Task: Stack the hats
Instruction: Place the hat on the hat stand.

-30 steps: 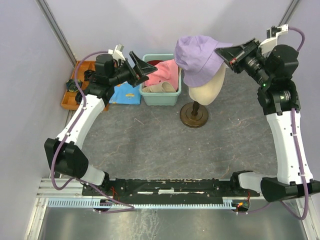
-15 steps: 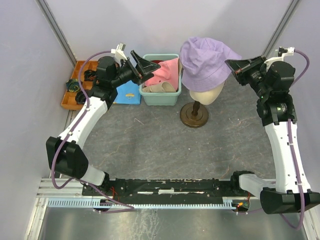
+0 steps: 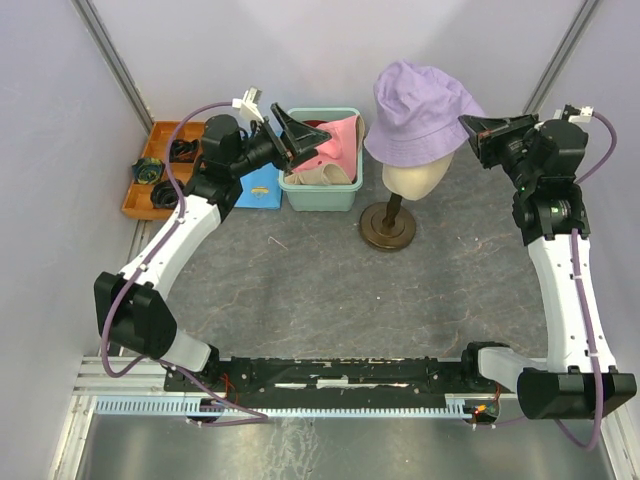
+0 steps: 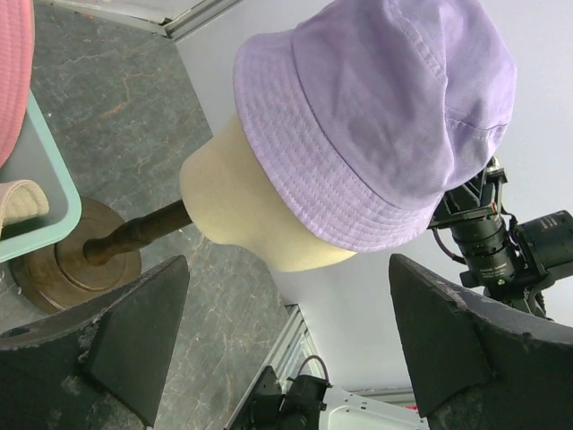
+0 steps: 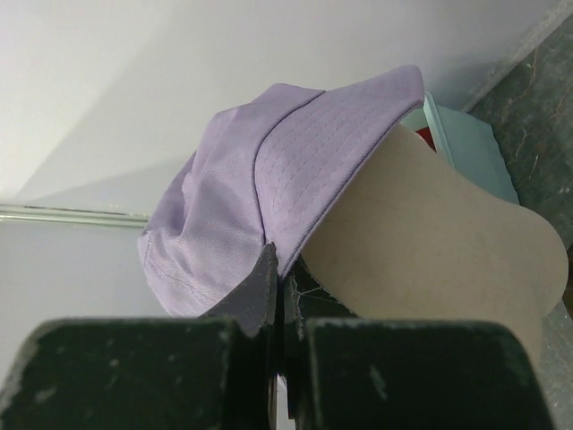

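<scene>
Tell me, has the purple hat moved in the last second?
Yes. The lavender hat shifted right, away from the teal bin, settling over the mannequin head.

Bin (image 3: 322, 197) just beside mannequin head (image 3: 414, 180), nearer table (image 3: 330, 290) open

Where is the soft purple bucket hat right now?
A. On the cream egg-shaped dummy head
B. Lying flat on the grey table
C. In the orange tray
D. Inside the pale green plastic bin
A: the soft lavender fabric bucket hat sits over the cream egg-shaped mannequin head, its brim pinched by the right gripper.
</scene>
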Controlling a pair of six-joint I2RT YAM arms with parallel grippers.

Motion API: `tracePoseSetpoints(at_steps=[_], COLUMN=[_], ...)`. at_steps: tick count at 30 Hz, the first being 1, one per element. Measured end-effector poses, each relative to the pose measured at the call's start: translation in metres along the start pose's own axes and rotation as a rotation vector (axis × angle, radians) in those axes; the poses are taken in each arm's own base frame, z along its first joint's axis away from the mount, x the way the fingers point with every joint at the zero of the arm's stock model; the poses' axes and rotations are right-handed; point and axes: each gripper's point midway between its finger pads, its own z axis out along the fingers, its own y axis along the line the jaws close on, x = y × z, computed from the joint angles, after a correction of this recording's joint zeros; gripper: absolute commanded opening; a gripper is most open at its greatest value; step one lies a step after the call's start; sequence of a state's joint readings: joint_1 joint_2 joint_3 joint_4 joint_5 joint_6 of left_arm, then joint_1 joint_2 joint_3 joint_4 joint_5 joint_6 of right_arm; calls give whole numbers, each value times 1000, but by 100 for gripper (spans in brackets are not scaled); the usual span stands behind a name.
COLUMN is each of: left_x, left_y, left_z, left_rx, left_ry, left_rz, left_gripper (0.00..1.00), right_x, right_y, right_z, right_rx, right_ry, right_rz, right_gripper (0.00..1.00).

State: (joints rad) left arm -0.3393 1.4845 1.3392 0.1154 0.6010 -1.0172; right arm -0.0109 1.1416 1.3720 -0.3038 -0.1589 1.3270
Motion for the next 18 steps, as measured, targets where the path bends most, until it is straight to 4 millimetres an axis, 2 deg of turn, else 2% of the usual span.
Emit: tracePoseSetpoints(at_steps=[8, 13, 18], left_x=[2, 12, 23], left_y=[-2, 2, 5], left_z=[9, 21, 28], left_rx=[13, 18, 16], left_ry=[-12, 9, 21], left_rz=[-6, -20, -30], left_gripper=[97, 97, 97], right_x=[16, 26, 30], right_y=[-4, -3, -13], right_z=[0, -2, -10], right_rx=[10, 7, 17], right_ry=[83, 113, 113], right_rz=[17, 8, 11], right_gripper=[0, 0, 0])
